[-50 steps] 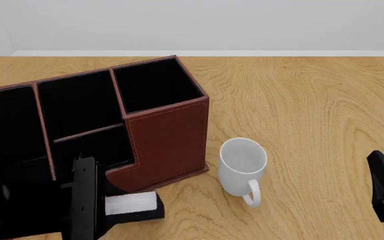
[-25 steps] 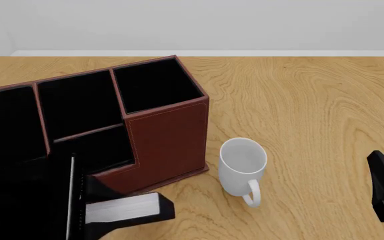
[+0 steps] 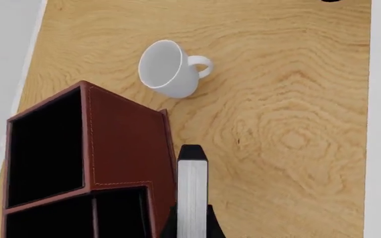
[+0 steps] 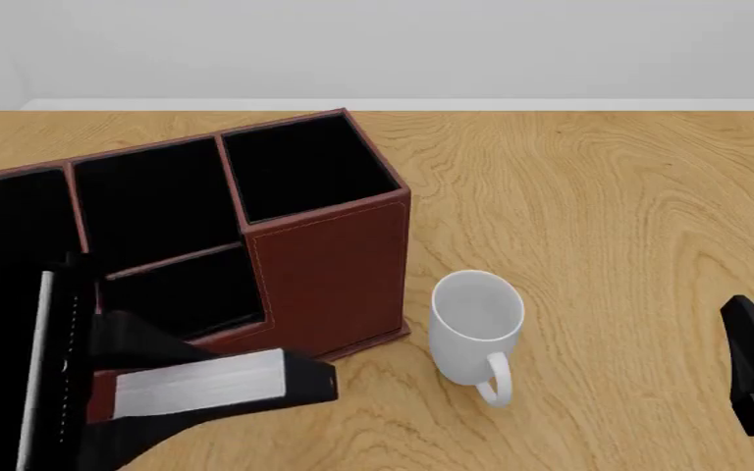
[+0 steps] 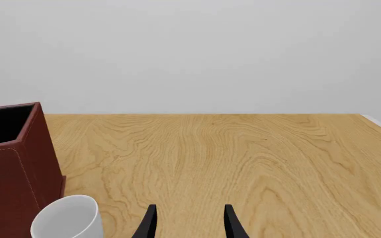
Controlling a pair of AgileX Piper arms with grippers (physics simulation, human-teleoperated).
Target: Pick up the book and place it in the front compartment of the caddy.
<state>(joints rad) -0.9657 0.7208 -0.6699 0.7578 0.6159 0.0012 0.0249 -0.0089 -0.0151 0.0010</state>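
The left tool (image 3: 192,229) is clamped on the book (image 4: 200,383), its black fingers (image 3: 169,225) pressed to the covers on either side of the pale page edge. In the front view the book hangs off the desk (image 4: 613,216), level and pointing right, just in front of the low front wall of the caddy (image 4: 331,270). Half a second ago it sat lower and farther from the camera; it has since risen and shifted left. The front compartment (image 4: 188,289) lies just behind the book, open and dark inside. The white mug (image 4: 475,329) stands to the right of the caddy, near its corner but apart from the book. The right tool (image 5: 189,223) hovers at the desk's right side with its fingers apart, holding nothing, unmoved. No writing or label can be read anywhere.
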